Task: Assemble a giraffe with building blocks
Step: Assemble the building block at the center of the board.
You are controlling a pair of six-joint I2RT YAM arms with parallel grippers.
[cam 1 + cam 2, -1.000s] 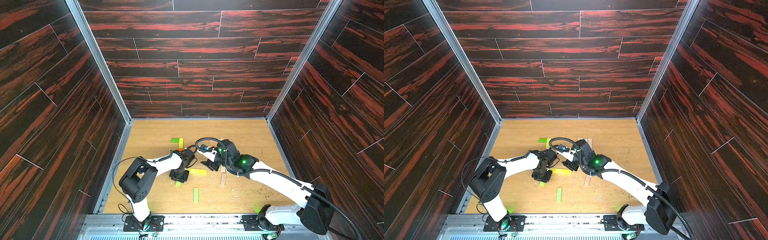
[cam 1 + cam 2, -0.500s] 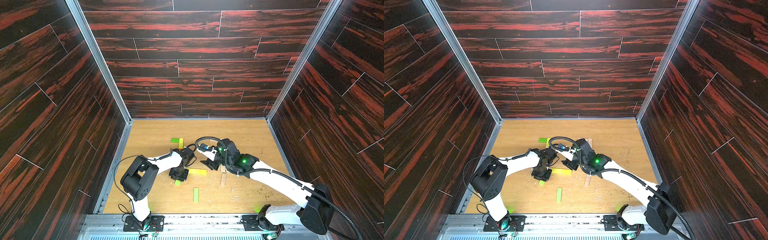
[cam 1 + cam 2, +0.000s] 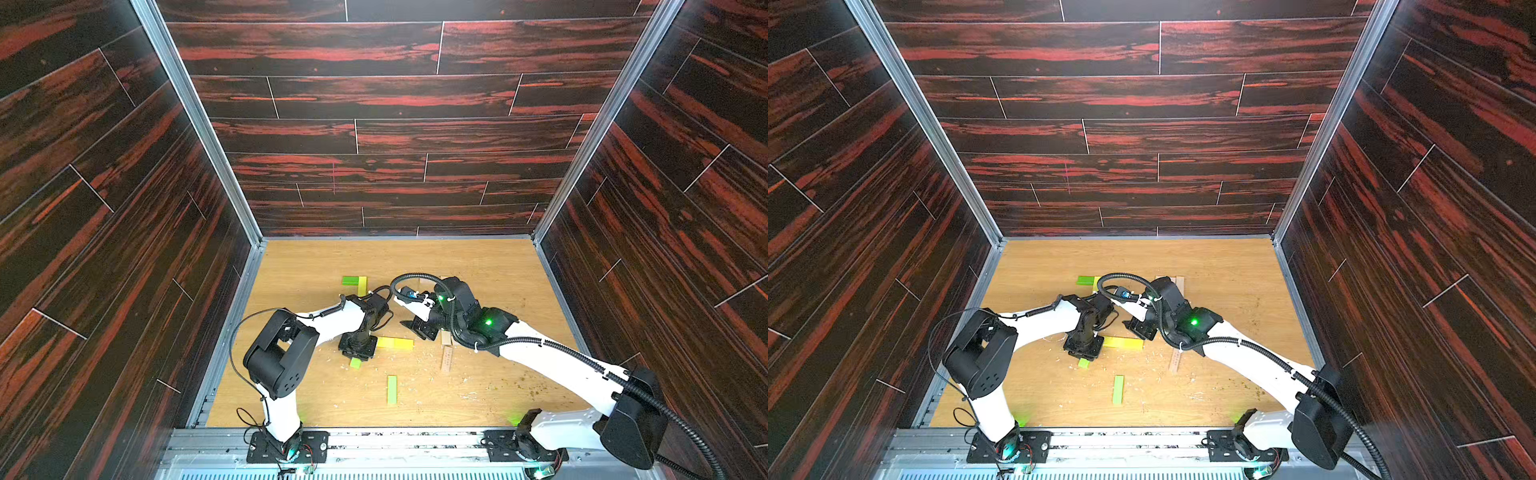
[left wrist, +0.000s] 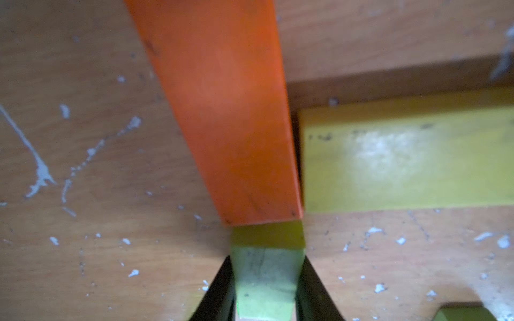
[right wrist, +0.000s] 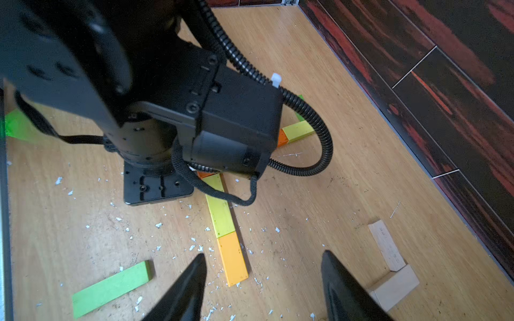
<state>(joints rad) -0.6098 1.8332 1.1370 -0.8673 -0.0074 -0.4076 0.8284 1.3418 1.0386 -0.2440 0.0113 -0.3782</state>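
The left gripper (image 4: 267, 258) is clamped on a green plank (image 4: 265, 283), low over the worktop (image 4: 97, 166). That plank lines up end to end with an orange plank (image 4: 222, 111), and a yellow plank (image 4: 403, 161) lies just beside it. The right gripper (image 5: 264, 253) hangs close by, jaws apart and holding nothing. A second green plank (image 3: 391, 390) lies apart, nearer the arm bases, and a pale plank (image 3: 446, 359) lies beside the right arm.

In the left wrist view the green block (image 4: 265, 291) between the fingers (image 4: 219, 291) is running off the frame edge, as is the orange block (image 4: 222, 111) ahead of them. In both top views the left gripper (image 3: 356, 352) is covering most of that green block.
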